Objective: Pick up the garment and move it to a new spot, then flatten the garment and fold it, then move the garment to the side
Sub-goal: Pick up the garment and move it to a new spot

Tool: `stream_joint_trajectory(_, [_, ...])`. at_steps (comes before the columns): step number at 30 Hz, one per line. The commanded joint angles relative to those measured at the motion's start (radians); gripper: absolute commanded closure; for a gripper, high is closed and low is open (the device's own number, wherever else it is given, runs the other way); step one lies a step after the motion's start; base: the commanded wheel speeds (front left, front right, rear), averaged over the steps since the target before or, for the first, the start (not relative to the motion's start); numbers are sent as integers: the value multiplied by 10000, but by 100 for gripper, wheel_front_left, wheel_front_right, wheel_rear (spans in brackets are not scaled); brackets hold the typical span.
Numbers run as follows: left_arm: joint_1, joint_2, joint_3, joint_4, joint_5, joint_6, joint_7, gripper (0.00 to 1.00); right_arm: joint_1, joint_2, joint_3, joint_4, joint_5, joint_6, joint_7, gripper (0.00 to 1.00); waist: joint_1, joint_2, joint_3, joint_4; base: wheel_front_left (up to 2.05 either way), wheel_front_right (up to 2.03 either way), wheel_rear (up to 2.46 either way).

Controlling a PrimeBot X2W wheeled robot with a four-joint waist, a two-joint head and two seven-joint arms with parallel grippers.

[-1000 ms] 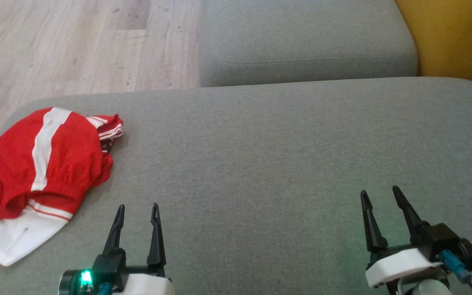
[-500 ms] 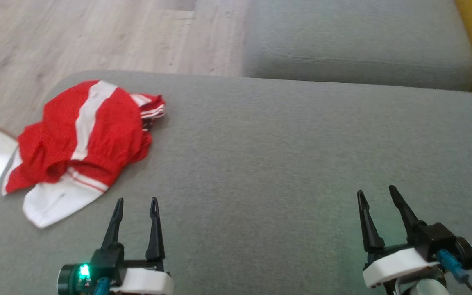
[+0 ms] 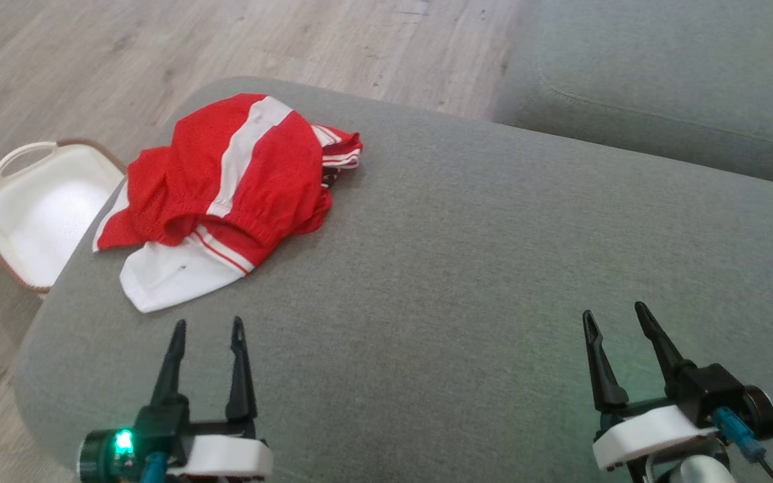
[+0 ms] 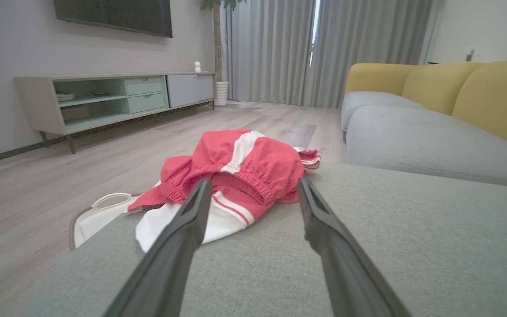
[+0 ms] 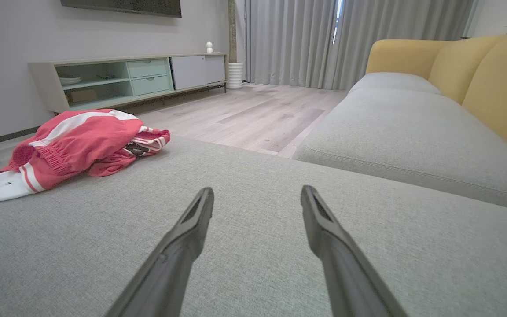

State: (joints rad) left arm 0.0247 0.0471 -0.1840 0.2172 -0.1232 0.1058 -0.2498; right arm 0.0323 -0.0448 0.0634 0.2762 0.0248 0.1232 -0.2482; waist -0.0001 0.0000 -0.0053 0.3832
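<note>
The garment (image 3: pixel 239 181) lies bunched at the far left corner of the cushion (image 3: pixel 467 268). The left tool (image 3: pixel 207 322) and right tool (image 3: pixel 614 310) gape wide, holding nothing. A sloppy grab could push it off the edge into the basket (image 3: pixel 44 215).

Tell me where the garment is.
In the head view the garment lies crumpled far left on the grey cushion, ahead of the left gripper, beside the white basket.

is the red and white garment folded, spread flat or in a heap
In a heap: the red and white fabric garment lies crumpled near the corner of the grey cushion, elastic waistband bunched, layers overlapping.
</note>
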Motion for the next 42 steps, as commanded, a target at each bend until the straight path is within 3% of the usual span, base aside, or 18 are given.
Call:
stream_joint_trajectory(1, [-369, 31, 473, -445, 80, 51, -120, 0, -423, -54, 193, -342, -79, 75, -136, 0, 1, 0, 67, 185, 0, 0, 0])
stream_joint_trajectory(8, [-892, 90, 1114, -975, 15, -32, -120, 0, -442, -54, 207, -449, -331, 75, -136, 0, 1, 0, 645, 334, 0, 0, 0])
stream_joint_trajectory(13, [-2225, 508, 1468, -1388, 234, -287, -120, 0, -765, -65, 177, -530, -832, 75, -136, 0, 1, 0, 1585, 252, 0, 0, 0])
stream_joint_trajectory(20, [-5043, 1171, 1441, -7, 119, -943, 772, 0, -1238, -761, 442, -655, -1090, 75, -136, 0, 1, 0, 2814, 212, 0, 0, 0])
stream_joint_trajectory(30, [-9530, 1418, 1563, 4591, -477, -1262, 3681, 0, -1482, -2080, 690, -1240, -1004, 75, -136, 0, 1, 0, 4072, 107, 0, 0, 0])
stream_joint_trajectory(36, [-10375, 1321, 1534, 6982, -854, -1650, 4479, 0, -1413, -2420, 727, -1458, -916, 75, -136, 0, 1, 0, 4516, -84, 0, 0, 0])
stream_joint_trajectory(40, [-10457, 1456, 1422, 7963, -907, -1874, 4328, 0, -1448, -2499, 748, -1551, -900, 75, -136, 0, 1, 0, 4700, -225, 0, 0, 0])
stream_joint_trajectory(41, [-10473, 1470, 1408, 8110, -923, -1907, 4194, 27, -1458, -2505, 742, -1571, -898, 75, -136, 0, 1, 0, 4733, -248, 0, 0, 0])
stream_joint_trajectory(42, [-10505, 1477, 1412, 8193, -961, -1951, 3950, 86, -1469, -2513, 724, -1588, -898, 75, -136, 0, 1, 0, 4764, -259, 0, 0, 0])
